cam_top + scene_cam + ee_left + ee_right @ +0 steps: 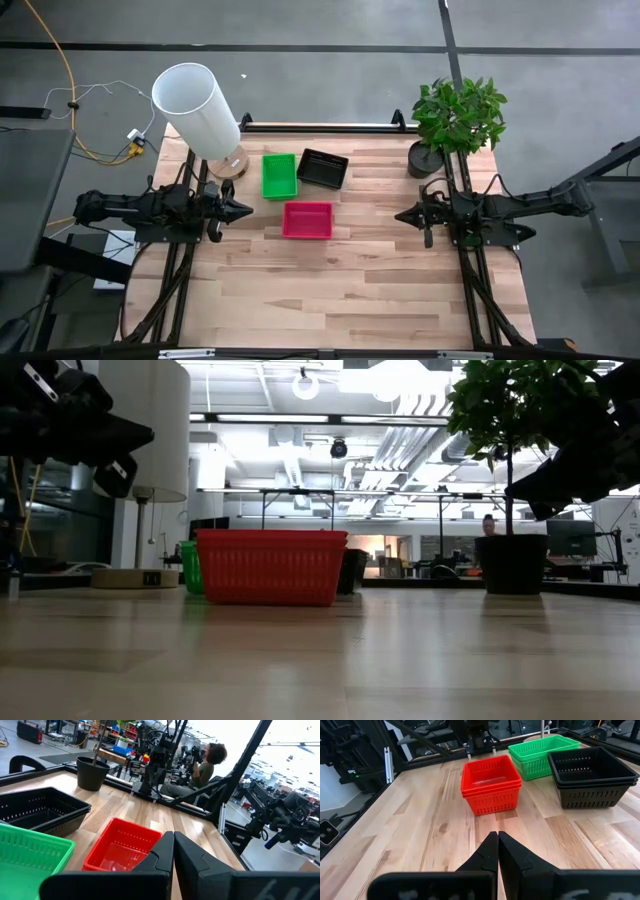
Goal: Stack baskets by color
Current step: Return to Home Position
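The sorting looks complete, since three nested piles stand on the pale wooden table (350, 290), one for each colour. The stack of bright green perforated plastic baskets (279, 175) sits toward the far edge, just beside the stack of black perforated plastic baskets (322, 168), which lies a little askew to it. The stack of magenta-pink perforated plastic baskets (307, 220) stands nearer the middle, close in front of the other two but not touching them. The right wrist view shows more than one rim layered in each pile, though the exact count per pile cannot be told. No loose basket shows anywhere on the table. The left gripper (243, 211) hangs over the table's left side with its tip aimed toward the pink stack and well apart from it. Its two dark fingers are pressed together on nothing. The right gripper (402, 214) mirrors it on the right side, equally empty and pinched closed, and the low view shows both arms raised off the surface. The step in hand therefore reads as parking the arms, not handling baskets. The next move probably calls for no grasp at all. Each arm need only settle into its rest pose, keeping clear of the piles, the tall white cylinder (195, 100) and the potted green plant (458, 112).
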